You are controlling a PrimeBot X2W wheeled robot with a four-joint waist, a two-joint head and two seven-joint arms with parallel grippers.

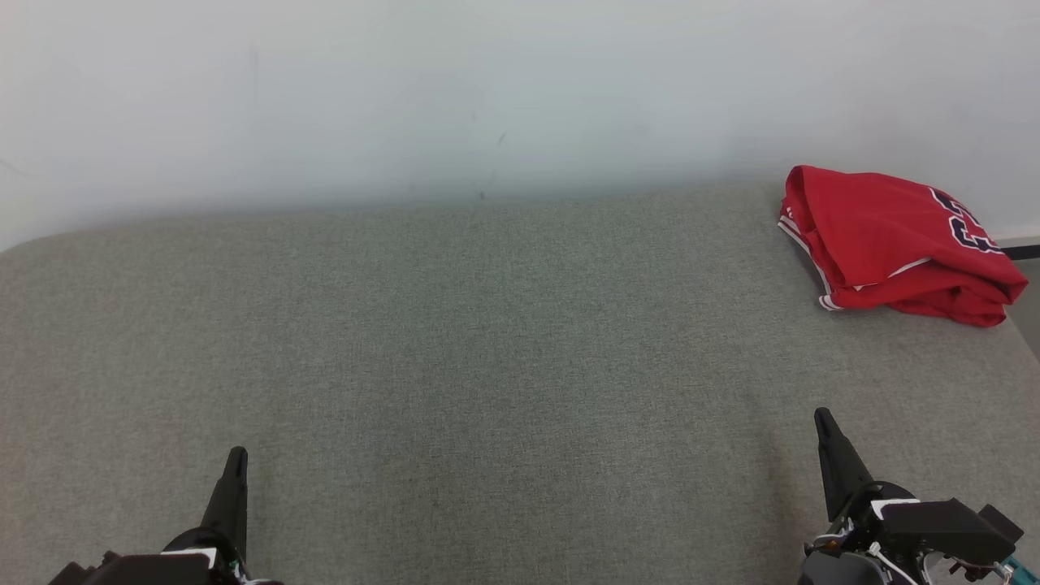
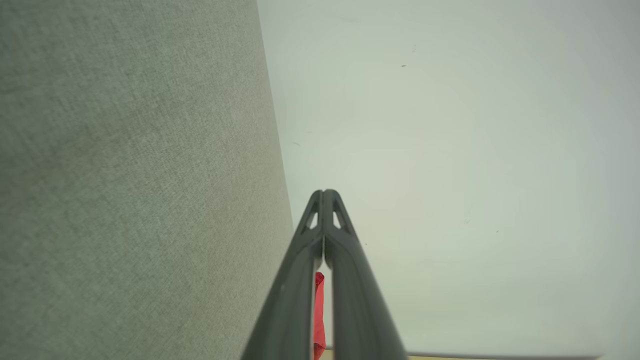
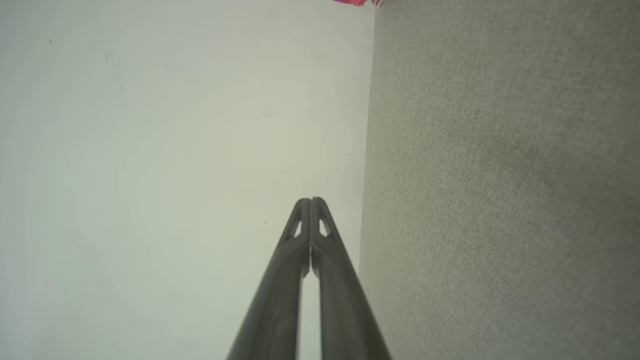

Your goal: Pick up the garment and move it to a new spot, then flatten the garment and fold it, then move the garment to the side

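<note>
A red garment point(image 1: 894, 244) with white trim and a dark number lies folded in a bundle at the far right corner of the grey fabric surface point(image 1: 487, 341). My left gripper point(image 1: 236, 459) rests at the lower left, shut and holding nothing, far from the garment. My right gripper point(image 1: 825, 422) sits at the lower right, shut as well, well short of the bundle. In the left wrist view the fingertips point(image 2: 324, 196) press together, and a sliver of the red garment point(image 2: 319, 315) shows between the finger shafts. The right wrist view shows closed fingertips point(image 3: 310, 204) and a scrap of the garment point(image 3: 355, 2) at the top edge.
A pale wall point(image 1: 487, 97) rises right behind the grey surface. The surface's right edge runs just beside the garment, with a dark strip point(image 1: 1022, 252) and floor beyond it.
</note>
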